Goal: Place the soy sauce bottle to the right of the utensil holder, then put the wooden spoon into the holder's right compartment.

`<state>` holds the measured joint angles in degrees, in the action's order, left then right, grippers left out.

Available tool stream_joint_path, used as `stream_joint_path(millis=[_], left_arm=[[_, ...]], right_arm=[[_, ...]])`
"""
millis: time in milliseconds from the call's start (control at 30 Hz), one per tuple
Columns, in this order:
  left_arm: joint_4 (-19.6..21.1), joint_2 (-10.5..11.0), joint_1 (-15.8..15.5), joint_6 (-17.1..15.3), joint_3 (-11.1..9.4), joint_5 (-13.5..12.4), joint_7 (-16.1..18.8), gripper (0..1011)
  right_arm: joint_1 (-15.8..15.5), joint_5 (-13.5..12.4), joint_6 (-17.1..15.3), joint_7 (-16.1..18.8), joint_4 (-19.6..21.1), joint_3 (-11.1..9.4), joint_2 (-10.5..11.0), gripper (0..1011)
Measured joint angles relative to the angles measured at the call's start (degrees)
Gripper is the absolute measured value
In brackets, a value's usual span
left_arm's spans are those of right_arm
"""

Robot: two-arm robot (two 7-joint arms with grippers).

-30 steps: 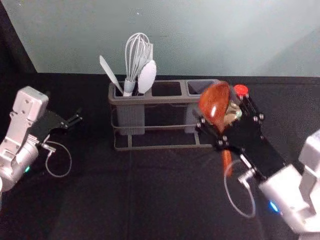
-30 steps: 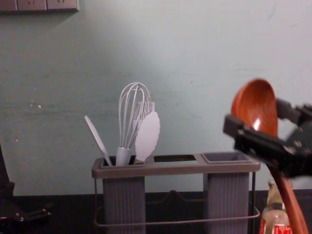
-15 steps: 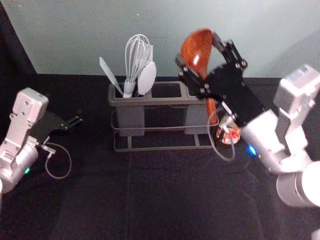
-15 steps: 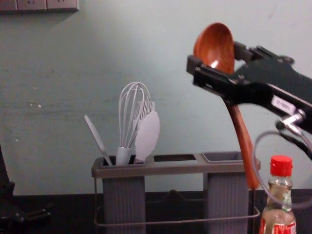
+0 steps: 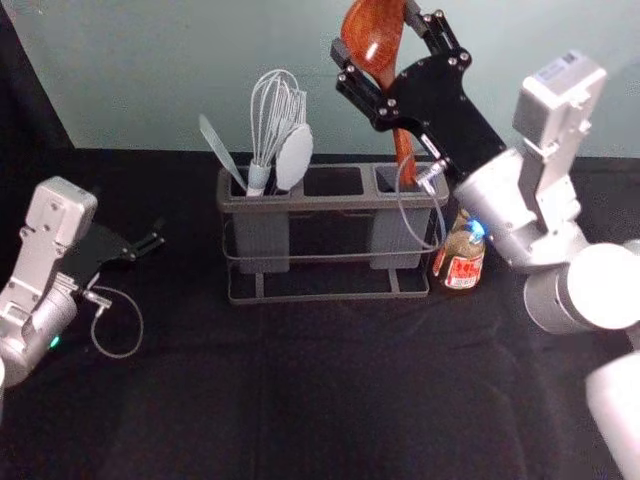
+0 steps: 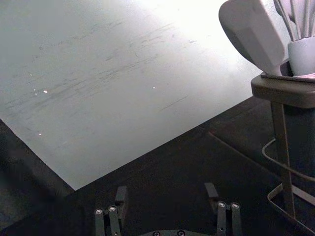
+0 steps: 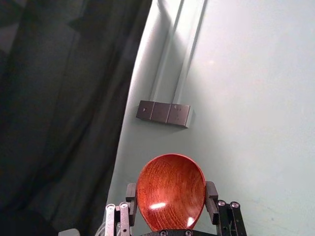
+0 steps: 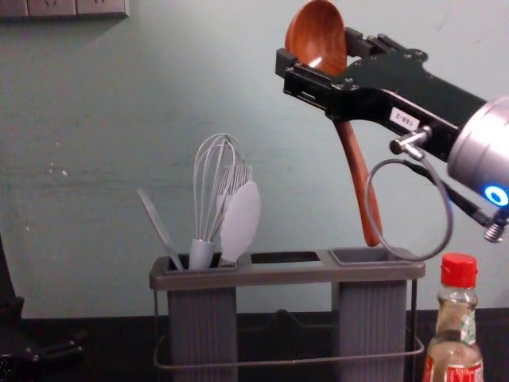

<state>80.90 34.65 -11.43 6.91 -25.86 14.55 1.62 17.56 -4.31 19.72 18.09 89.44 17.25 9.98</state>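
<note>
High over the holder's right end, my right gripper (image 5: 378, 42) is shut on the bowl of the wooden spoon (image 5: 372, 35); in the right wrist view the right gripper (image 7: 171, 196) has a finger on each side of the bowl (image 7: 170, 189). In the chest view the spoon's handle (image 8: 359, 183) hangs down, its tip just above the right compartment (image 8: 370, 256). The utensil holder (image 5: 320, 201) stands upright. The soy sauce bottle (image 8: 454, 326) stands upright at its right. My left gripper (image 5: 150, 243) is parked at the left, open; the left wrist view shows this gripper (image 6: 167, 196) empty.
A whisk (image 8: 216, 191), a white spatula-like tool (image 8: 241, 223) and other utensils stand in the holder's left compartment. The wall (image 5: 400, 110) rises behind the black table (image 5: 300, 390). A cable loop from the right arm hangs near the holder's right end.
My right gripper has moved up and leftward with the spoon, from beside the bottle to above the holder's right end. The bottle, holder and left arm have stayed in place.
</note>
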Motion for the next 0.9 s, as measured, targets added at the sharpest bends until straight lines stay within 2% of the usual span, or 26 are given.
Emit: stream_joint_path(millis=[267, 467, 900], left_arm=[[0.0, 0.0, 0.0, 0.0, 0.0, 0.0, 0.0, 1011], [0.0, 0.0, 0.0, 0.0, 0.0, 0.0, 0.0, 1011], [0.0, 0.0, 0.0, 0.0, 0.0, 0.0, 0.0, 1011]], right_arm=[[3.54, -0.44, 2.38, -0.44, -6.12, 0.12, -1.71, 836], [4.0, -0.87, 5.45, -1.23, -8.95, -0.61, -2.96, 836], [3.63, -1.19, 8.31, -1.42, -13.17, -1.45, -4.62, 836]])
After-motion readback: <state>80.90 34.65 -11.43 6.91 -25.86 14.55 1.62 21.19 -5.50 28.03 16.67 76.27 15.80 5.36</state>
